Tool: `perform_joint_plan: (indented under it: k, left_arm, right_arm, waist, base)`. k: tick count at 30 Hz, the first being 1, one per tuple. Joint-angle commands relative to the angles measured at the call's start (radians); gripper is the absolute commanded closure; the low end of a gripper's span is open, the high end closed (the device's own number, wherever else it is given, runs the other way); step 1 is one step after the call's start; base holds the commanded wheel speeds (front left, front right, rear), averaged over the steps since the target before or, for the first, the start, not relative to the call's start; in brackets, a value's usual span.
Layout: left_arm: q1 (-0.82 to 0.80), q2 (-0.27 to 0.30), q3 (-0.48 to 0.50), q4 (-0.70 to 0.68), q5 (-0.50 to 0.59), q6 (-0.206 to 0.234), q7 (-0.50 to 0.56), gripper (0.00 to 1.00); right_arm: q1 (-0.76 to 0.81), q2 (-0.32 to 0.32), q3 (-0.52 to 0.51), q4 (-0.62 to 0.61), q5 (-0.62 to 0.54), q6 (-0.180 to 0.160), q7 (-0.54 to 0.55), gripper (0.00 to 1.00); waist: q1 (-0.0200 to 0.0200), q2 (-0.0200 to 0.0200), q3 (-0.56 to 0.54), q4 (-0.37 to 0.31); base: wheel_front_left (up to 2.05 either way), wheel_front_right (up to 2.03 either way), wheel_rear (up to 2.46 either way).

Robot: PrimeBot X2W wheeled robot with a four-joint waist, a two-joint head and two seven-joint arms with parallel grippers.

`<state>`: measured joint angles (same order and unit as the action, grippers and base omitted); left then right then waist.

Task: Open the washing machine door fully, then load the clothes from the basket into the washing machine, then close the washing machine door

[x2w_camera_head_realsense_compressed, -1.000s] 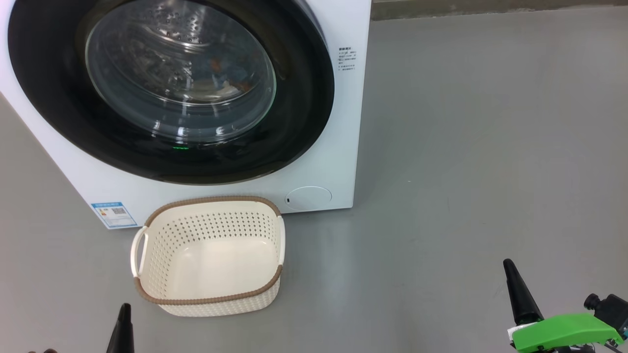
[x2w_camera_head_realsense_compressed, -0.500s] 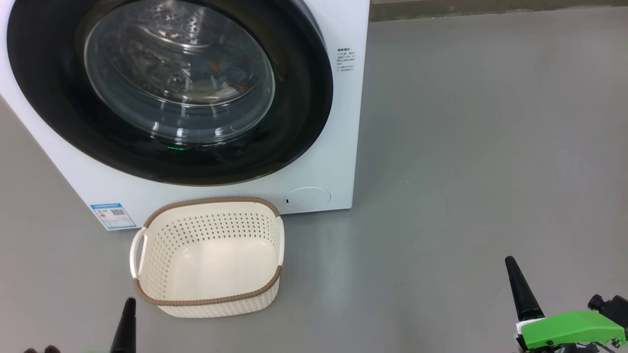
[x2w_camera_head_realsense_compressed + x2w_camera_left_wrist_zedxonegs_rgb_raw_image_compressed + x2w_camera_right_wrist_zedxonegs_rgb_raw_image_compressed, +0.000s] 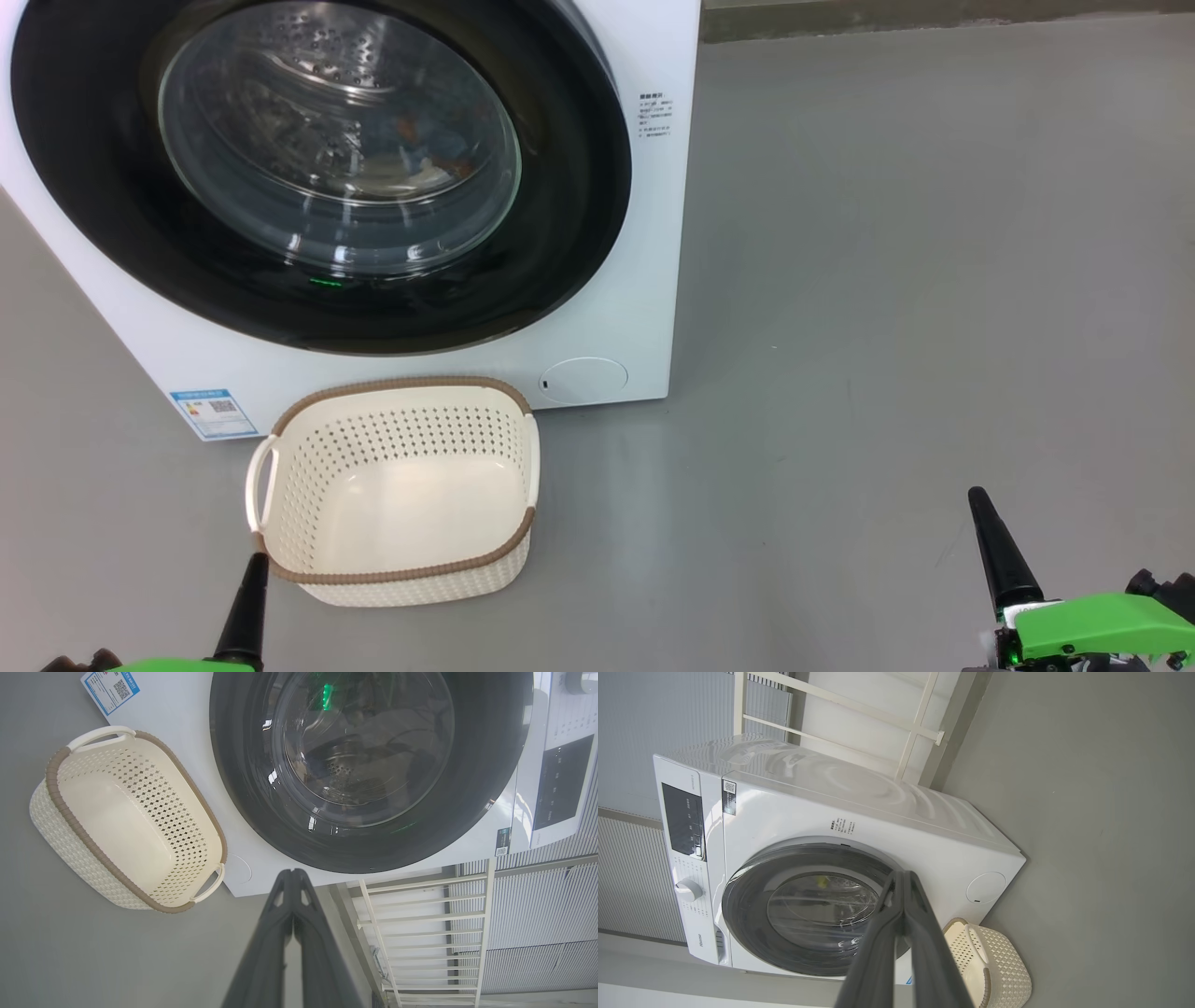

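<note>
Looking down from the head cam, the washing machine (image 3: pixel 644 280) takes up the upper left, and the washing machine door (image 3: pixel 560 233) sits shut flat against its front, a glossy black ring around the glass porthole (image 3: pixel 280 187). Behind the glass there's a patch of orange and blue over something pale low in the drum. I'd say that's the clothes (image 3: pixel 425 145), but reflections make it hard to be sure.

The basket (image 3: pixel 401 571) stands upright on the grey floor (image 3: pixel 887 280), just in front of the machine and below the door. It sits roughly between the blue label (image 3: pixel 214 413) and the round white flap (image 3: pixel 583 380), and you can see right down to its bare bottom.

On the left gripper (image 3: pixel 292 877), the wrist cam shows the jaws pressed together at the tips with nothing between them, pointing toward the machine's lower corner. In the head cam its tip lines up with the basket's near-left corner, though the wrist cam shows it apart from the basket.

Same deal with the right gripper (image 3: pixel 903 877): jaws pressed together, holding nothing, aimed at the door's edge from a distance. In the head cam it's low on the right over open floor, well apart from both basket and machine, with a green housing (image 3: pixel 1102 625) at its base.
</note>
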<state>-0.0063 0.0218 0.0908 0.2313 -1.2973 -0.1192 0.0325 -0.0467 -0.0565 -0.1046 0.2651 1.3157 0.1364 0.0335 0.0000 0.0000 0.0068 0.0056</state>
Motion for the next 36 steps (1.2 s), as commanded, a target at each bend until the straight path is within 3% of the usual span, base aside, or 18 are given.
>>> perform_joint_plan:
  k: [1, 27, 36]
  left_arm:
    - [-0.05, 0.022, 0.023, -0.016, -0.03, -0.006, 0.007, 1.0]
    - [-0.102, 0.028, 0.023, 0.014, -0.312, -0.012, 0.081, 1.0]
    - [-0.102, 0.028, 0.023, 0.014, -0.312, -0.012, 0.08, 1.0]
  right_arm:
    - [-0.048, -0.002, 0.014, -0.023, 0.026, -0.005, 0.007, 1.0]
    - [-0.061, 0.006, -0.01, -0.02, 0.292, -0.006, 0.081, 1.0]
    - [-0.061, 0.006, -0.01, -0.02, 0.292, -0.006, 0.081, 1.0]
  waist:
    - [0.0, 0.0, 0.0, 0.0]
    - [0.0, 0.0, -0.004, -0.006]
    - [0.0, 0.0, -0.004, -0.006]
  base:
    - [0.0, 0.0, 0.0]
    - [0.0, 0.0, 0.0]
    - [0.0, 0.0, 0.0]
